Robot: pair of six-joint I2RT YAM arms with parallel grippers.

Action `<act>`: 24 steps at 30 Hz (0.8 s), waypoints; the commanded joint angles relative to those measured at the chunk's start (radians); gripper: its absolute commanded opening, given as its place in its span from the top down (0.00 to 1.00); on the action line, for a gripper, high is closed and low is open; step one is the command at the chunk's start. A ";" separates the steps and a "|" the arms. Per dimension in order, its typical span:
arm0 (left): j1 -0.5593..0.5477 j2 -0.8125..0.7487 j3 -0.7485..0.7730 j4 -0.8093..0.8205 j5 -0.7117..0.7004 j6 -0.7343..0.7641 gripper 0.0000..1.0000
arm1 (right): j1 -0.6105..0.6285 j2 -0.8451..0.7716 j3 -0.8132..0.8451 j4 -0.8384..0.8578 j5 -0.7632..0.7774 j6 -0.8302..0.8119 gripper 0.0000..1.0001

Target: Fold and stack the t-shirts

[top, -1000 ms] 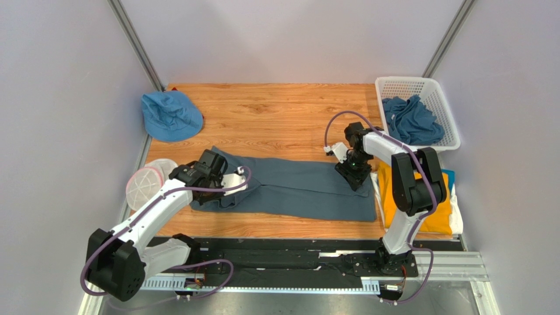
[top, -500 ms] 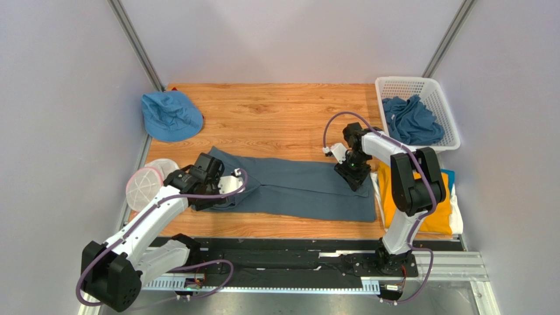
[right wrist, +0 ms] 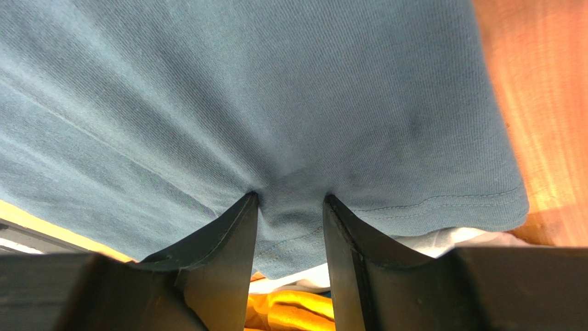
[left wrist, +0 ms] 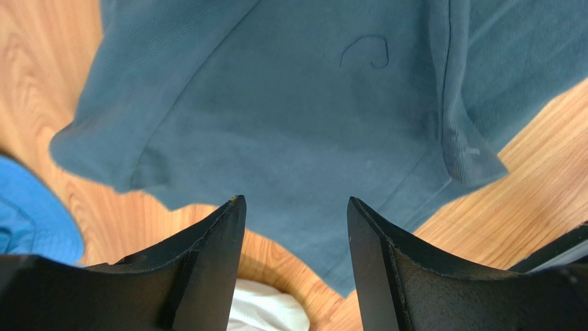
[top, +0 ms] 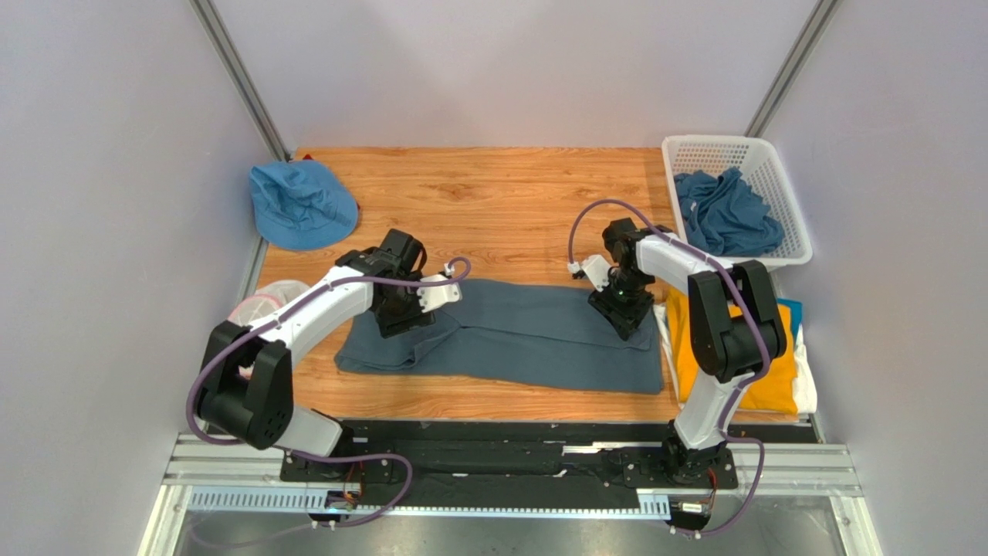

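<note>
Left pincer point(left wrist: 295, 200) of mine hangs wide open over the left end of the dark slate-blue cloth t-shirt point(top: 522, 336), which lies stretched left to right across the near half of the wooden surface point(top: 487, 197). My right pincer point(right wrist: 290, 196) is narrowed onto cloth bunched near its right hem.

place: robot lab cell | cues: plain partition walls point(top: 499, 70), aluminium mounting rail point(top: 800, 469)

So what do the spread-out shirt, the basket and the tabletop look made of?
Slate-blue t-shirt: soft matte knit, likely cotton jersey; fine ribs and stitched hem show. Basket: white moulded plastic, by its lattice walls. Table: wood-grain surface, possibly laminate; slight sheen.
</note>
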 commanded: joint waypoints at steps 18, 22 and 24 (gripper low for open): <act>-0.233 0.083 0.045 0.016 0.091 -0.144 0.35 | 0.008 -0.096 -0.021 -0.032 0.010 0.024 0.54; -0.270 0.033 0.045 -0.002 0.089 -0.170 0.36 | 0.008 -0.109 0.003 -0.041 -0.002 0.031 0.52; -0.278 0.011 0.048 -0.010 0.068 -0.184 0.36 | 0.008 -0.123 0.018 -0.059 -0.018 0.035 0.45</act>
